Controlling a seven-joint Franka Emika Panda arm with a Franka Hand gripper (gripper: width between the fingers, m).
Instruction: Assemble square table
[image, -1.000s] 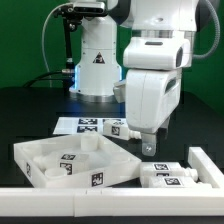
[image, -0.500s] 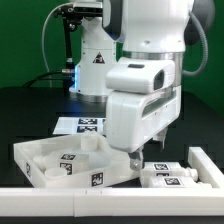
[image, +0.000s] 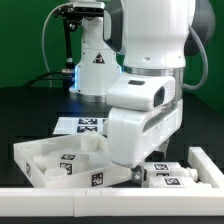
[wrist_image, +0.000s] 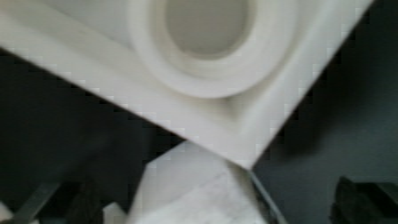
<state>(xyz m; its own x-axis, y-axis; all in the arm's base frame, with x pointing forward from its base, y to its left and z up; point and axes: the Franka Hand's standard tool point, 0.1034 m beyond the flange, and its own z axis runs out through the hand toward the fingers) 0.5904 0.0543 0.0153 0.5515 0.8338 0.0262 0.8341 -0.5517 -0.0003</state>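
Note:
The square table's white top (image: 50, 160) lies flat on the black table, rim up, with tags on its front wall. My gripper (image: 136, 171) has come down at the top's corner on the exterior view's right, and the hand hides most of the fingers there. In the wrist view that corner (wrist_image: 214, 110) with its round socket (wrist_image: 210, 30) points between my dark fingers (wrist_image: 50, 205), and the gripper (wrist_image: 214, 205) is open, with nothing gripped. Two stubby white legs (image: 168, 178) lie just to the exterior view's right of the top.
The marker board (image: 85, 125) lies behind the top. A long white rail (image: 60, 205) runs along the front edge, with a white upright piece (image: 207, 165) at its end on the exterior view's right. The robot base (image: 95, 65) stands at the back.
The arm has dropped and shifted toward the exterior view's left, from above the legs down around the end of a leg beside the top's right corner. The jaws stayed open.

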